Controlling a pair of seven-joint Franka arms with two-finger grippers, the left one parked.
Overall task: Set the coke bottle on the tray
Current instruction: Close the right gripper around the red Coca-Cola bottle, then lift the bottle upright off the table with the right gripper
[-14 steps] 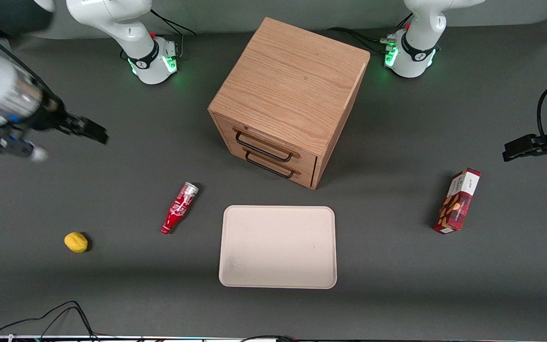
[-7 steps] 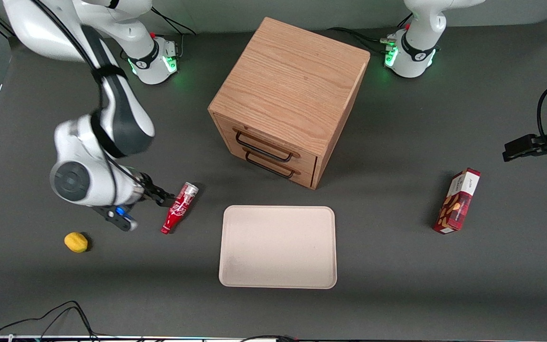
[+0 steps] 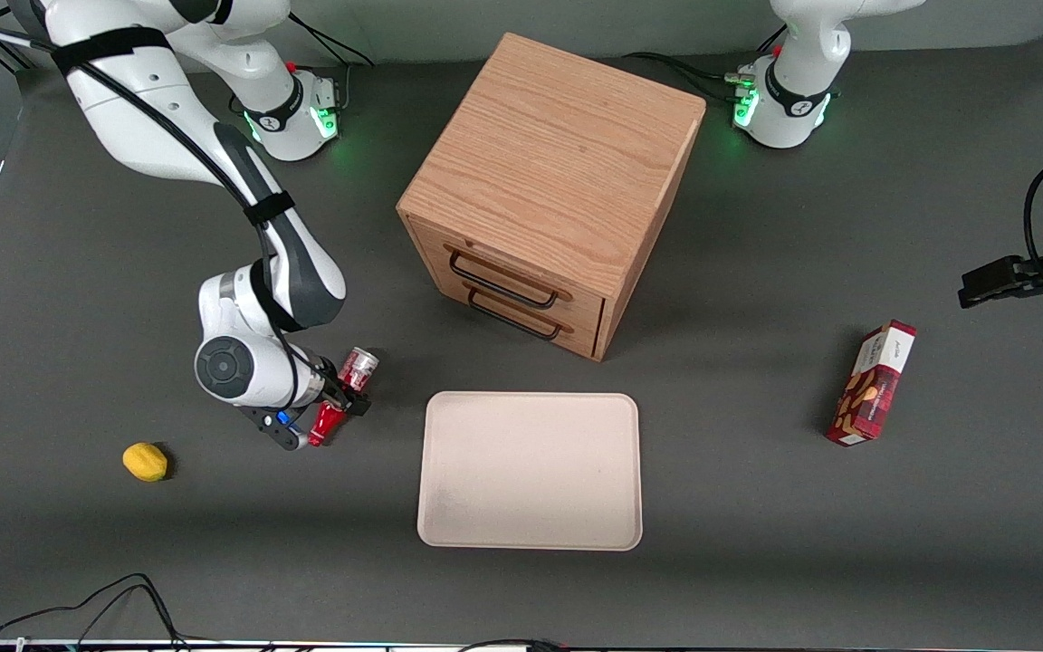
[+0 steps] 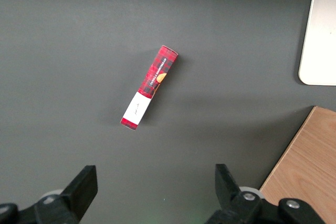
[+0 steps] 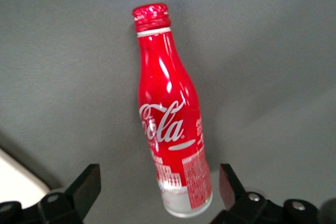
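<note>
End effector hovers over the bottle, fingers spread either side of its silver base end, not touching. Bottle lies flat on the bench beside the tray, cap nearer the front camera.

The white jointed right arm bends low toward the front camera (elbow raised high), its black two-finger hand pointing downward, fingers spread wide apart.

White "Coca-Cola" script on coke bottle
</note>
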